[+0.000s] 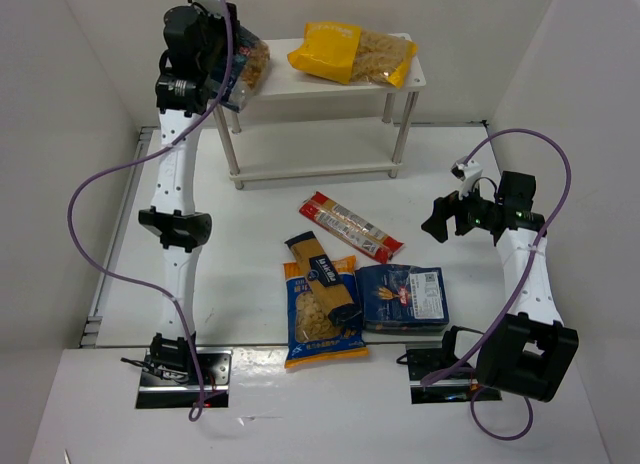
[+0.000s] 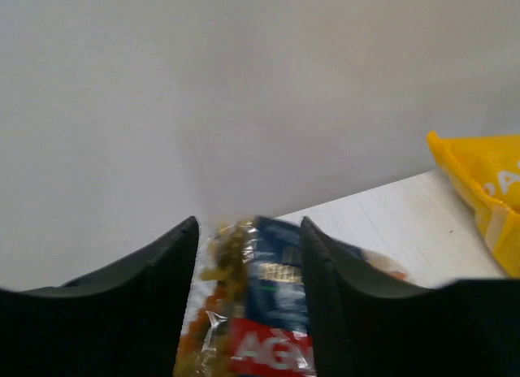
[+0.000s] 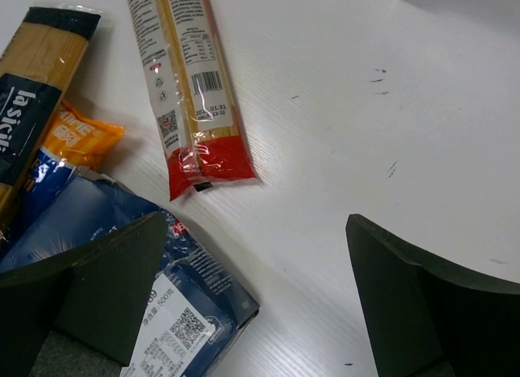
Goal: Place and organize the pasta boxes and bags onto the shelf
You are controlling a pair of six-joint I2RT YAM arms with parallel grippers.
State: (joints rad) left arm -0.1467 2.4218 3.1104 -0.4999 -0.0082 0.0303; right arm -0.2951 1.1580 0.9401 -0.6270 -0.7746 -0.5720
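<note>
Clear pasta bag [image 2: 260,312] lies on top of the shelf [image 2: 382,223], left end, between the left jaws.
Soft, light, crinkly (contents shift), so grab it mid-body. Pinching or merely flanking, can't tell. Right jaws spread wide, empty.

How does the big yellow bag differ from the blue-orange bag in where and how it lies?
The big yellow bag lies on the top board of the shelf, while the blue-orange bag lies on the table. Nothing rests on the big yellow bag; the long yellow box lies across the blue-orange bag. Both lie flat and show pasta through a clear part.
</note>
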